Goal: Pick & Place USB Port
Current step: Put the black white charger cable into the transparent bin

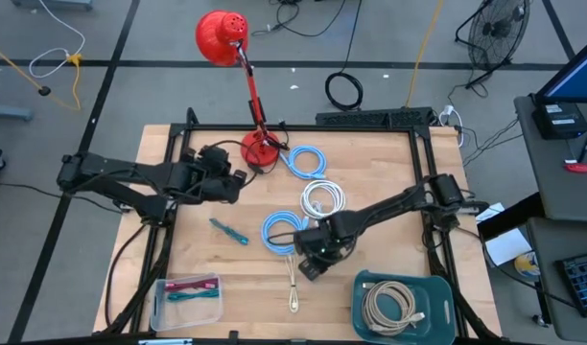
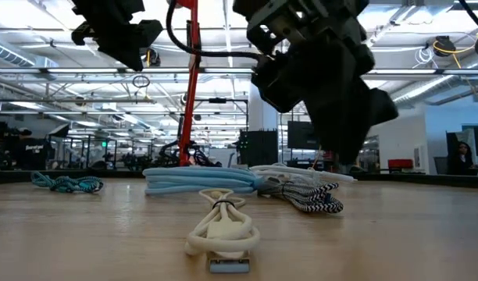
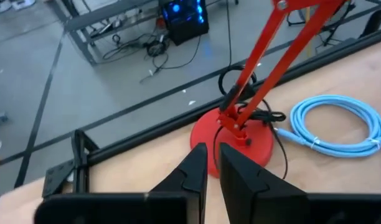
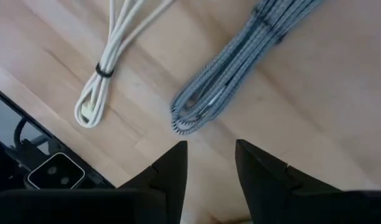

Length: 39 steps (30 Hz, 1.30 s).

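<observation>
Two arms share the surface [image 1: 198, 259]. The right end effector [image 4: 209, 163], open and empty, hovers nearer the grey braided cable [image 4: 240, 68], just ahead, long axis running away. The left end effector [image 3: 213, 171], nearly closed and empty, waits by the lamp [image 3: 240, 134].

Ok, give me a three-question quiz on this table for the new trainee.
1. True or false: the right hand is gripping a cable.
2. What lies in the teal bin? A) a coiled beige cable B) a keyboard C) scissors
3. Which arm's hand is nearer the red lamp's base?
Key: 1 false, it is open and empty; 2 A; 3 the left hand.
</observation>
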Available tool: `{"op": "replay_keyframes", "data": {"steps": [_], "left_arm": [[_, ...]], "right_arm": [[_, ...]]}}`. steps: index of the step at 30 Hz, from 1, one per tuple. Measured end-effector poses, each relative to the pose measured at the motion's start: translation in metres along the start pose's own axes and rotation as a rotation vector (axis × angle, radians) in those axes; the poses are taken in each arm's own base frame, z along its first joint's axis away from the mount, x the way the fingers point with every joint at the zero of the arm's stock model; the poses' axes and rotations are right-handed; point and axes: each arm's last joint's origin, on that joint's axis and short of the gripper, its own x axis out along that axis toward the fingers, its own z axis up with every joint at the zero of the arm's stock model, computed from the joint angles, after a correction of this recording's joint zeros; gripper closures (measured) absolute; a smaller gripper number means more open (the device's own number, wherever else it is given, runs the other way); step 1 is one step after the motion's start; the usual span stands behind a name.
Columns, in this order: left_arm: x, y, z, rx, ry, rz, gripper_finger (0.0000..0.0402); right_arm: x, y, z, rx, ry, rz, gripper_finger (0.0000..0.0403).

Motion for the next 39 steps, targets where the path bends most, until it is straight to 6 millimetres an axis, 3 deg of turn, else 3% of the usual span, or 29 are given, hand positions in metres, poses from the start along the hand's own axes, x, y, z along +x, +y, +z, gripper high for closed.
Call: {"op": "replay_keyframes", "data": {"steps": [8,17,26,39], "left_arm": [[0.001,-0.011,0.010,0.041,-0.033,-0.086,0.0357],[0.001,-0.006,0.004,0.043,0.004,-0.056,0.0357],[-0.003,-0.008,0.002,0.055,0.013,-0.085,0.0357],[-0.005,-0.009,0.001,0.071,0.005,-0.092,0.0357]], "right_arm": [[-0.013,-0.012,0.018,-0.050,-0.079,-0.052,0.0275],[-0.015,-0.013,0.023,-0.070,-0.136,-0.065,0.0275],[0.023,-0.016,0.034,-0.069,-0.026,-0.045,0.0275],[0.015,-0.012,0.040,-0.089,-0.126,-0.012,0.0275]]}}
